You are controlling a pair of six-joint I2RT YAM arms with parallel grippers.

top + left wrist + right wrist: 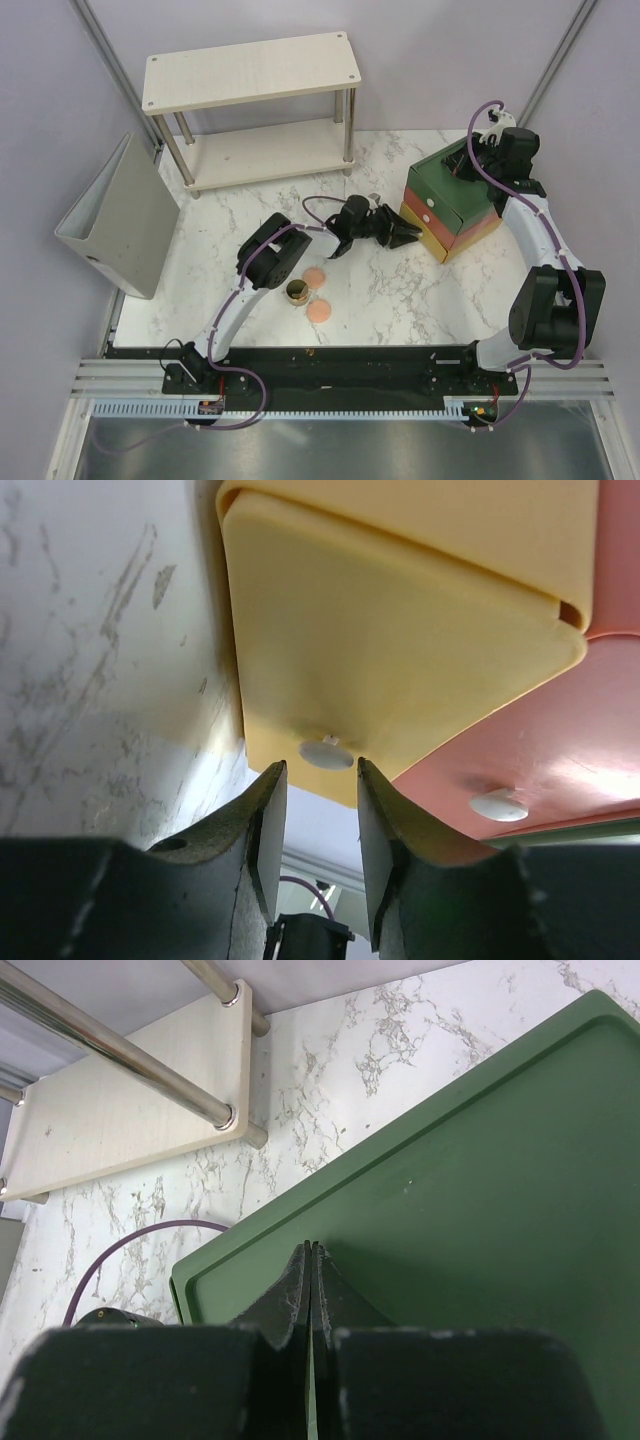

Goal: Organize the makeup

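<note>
Opening the yellow bottom drawer of the green-red-yellow plastic drawer box seems your step: your left gripper, half open and empty, sits just short of its small white knob, so centre, close, pull straight. Your right gripper, shut and empty, meets the box's green top; the peach-pink discs and dark gold-rimmed jar lie on the marble worktop, well apart from the box.

Bright, even light; soft, faint shadows.
The top view is sharp, with weak shadows on the marble table. In the left wrist view the yellow drawer is slightly blurred, the red drawer has glare, and the left gripper looks dark.
</note>
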